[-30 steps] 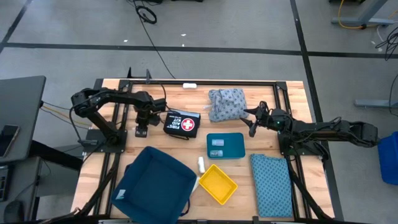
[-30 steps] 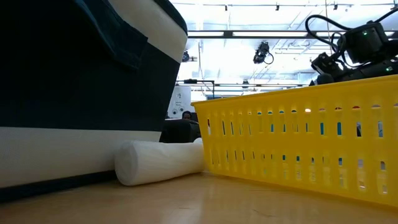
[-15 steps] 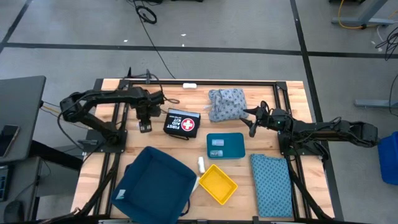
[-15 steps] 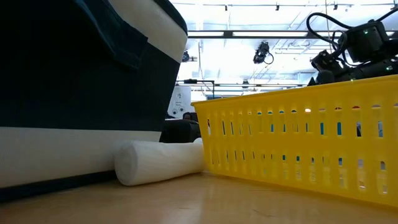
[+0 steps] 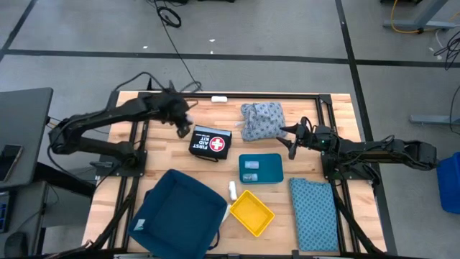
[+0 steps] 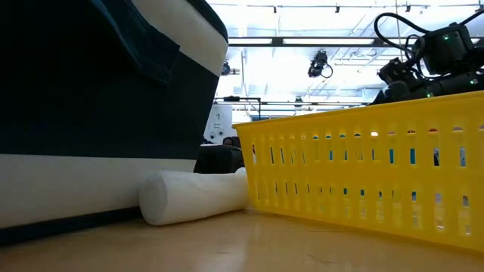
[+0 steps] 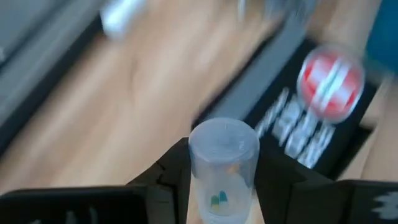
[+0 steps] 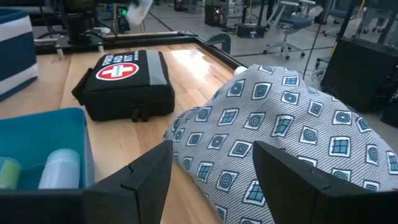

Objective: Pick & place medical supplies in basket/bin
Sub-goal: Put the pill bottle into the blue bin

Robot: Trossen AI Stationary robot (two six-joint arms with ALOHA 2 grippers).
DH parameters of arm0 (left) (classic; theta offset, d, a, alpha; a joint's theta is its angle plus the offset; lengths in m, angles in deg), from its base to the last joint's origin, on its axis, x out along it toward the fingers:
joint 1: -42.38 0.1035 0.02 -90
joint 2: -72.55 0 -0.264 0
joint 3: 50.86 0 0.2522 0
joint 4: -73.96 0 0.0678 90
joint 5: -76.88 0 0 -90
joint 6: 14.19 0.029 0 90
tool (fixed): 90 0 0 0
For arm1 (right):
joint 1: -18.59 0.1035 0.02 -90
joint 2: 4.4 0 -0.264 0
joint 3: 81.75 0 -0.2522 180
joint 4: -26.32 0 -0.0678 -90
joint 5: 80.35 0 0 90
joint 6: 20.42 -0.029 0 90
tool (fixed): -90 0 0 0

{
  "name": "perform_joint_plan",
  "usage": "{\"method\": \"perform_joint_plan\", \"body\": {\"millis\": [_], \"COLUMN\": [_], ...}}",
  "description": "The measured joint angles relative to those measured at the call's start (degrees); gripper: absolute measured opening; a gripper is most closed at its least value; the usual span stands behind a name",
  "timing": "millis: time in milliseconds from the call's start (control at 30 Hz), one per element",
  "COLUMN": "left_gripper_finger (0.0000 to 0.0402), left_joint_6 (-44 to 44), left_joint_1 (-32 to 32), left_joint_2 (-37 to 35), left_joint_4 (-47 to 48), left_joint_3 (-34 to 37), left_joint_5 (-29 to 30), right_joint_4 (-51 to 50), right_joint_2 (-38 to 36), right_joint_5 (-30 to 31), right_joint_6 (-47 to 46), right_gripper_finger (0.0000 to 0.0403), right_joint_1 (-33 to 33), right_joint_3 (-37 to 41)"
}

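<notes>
Vial (image 7: pixel 223 168) sits upright between the left gripper's (image 7: pixel 221 186) fingers, which are clamped on its lower body; the cap end stands proud above them and a few small coloured capsules show inside. In the high view this gripper (image 5: pixel 181 121) hangs over the far-left part of the table (image 5: pixel 215 119), just beside the first-aid kit (image 5: pixel 210 142). Judgement: the vial is light, rigid and smooth-walled, so it could slip or twist if the clamp slackens; a hold across the middle of the barrel, as here, looks sound, and squeezing harder is not advised on thin clear plastic. Right gripper (image 8: pixel 211 180) has its fingers well apart and empty, with the grey-blue bundle (image 8: pixel 280 124) directly ahead and very near. That bundle looks soft and loose; it will sag, so a deep pinch into a thick fold should serve better than a grip at its edge. Teal bin (image 5: pixel 260 168), holding two more vials, lies beside the right gripper (image 5: pixel 292 142), on the near side; the yellow basket (image 5: pixel 251 212) lies further toward the table's front edge. Flat cloth (image 5: pixel 314 212) is limp and thin; lifting it by one border seems the only practical hold.
</notes>
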Motion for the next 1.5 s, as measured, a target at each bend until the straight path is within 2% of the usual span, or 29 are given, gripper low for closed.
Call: {"method": "perform_joint_plan", "body": {"millis": [267, 367, 500, 633, 733, 867, 1033, 1200, 1500], "left_gripper_finger": [0.0126, 0.0126, 0.0126, 0.0126, 0.0126, 0.0126, 0.0126, 0.0126, 0.0126], "left_joint_6": [-2.6, -5.7, -9.1, -8.7, -7.5, -6.1, -4.5, -3.0, -2.1], "left_joint_1": [-3.3, -4.4, -6.4, -8.6, -10.7, -14.1, -17.4, -19.1, -18.9], "left_joint_2": [-1.7, -1.7, -1.7, -1.7, -1.7, -1.6, -0.6, 2.8, 13.6], "left_joint_4": [-21.8, -34.9, -59.1, -78.7, -88.3, -94.4, -94.8, -93.6, -90.9], "left_joint_3": [1.7, 7.5, 17.2, 25.9, 30.8, 35.3, 35.8, 32.7, 22.9], "left_joint_5": [1.3, 1.1, 1.8, 5.3, 8.4, 10.4, 10.6, 9.1, 0.6], "right_joint_4": [-0.1, -0.1, 0.1, 1.1, 2.0, 2.9, 3.7, 4.0, 4.1], "right_joint_2": [0.0, 0.0, 0.0, 0.0, 0.0, 0.0, 0.0, 0.0, 0.0], "right_joint_5": [-2.1, -3.2, -3.4, -3.4, -3.4, -3.4, -3.4, -3.4, -3.3], "right_joint_6": [-1.4, -2.0, -2.4, -2.4, -2.4, -2.4, -1.9, -2.6, -2.9], "right_gripper_finger": [0.0233, 0.0233, 0.0233, 0.0233, 0.0233, 0.0233, 0.0233, 0.0233, 0.0233], "right_joint_1": [0.1, 0.1, 0.1, 0.1, 0.1, 0.1, 0.1, 0.1, 0.1], "right_joint_3": [0.0, 0.0, 0.0, 0.0, 0.0, 0.0, 0.0, 0.0, 0.0]}}
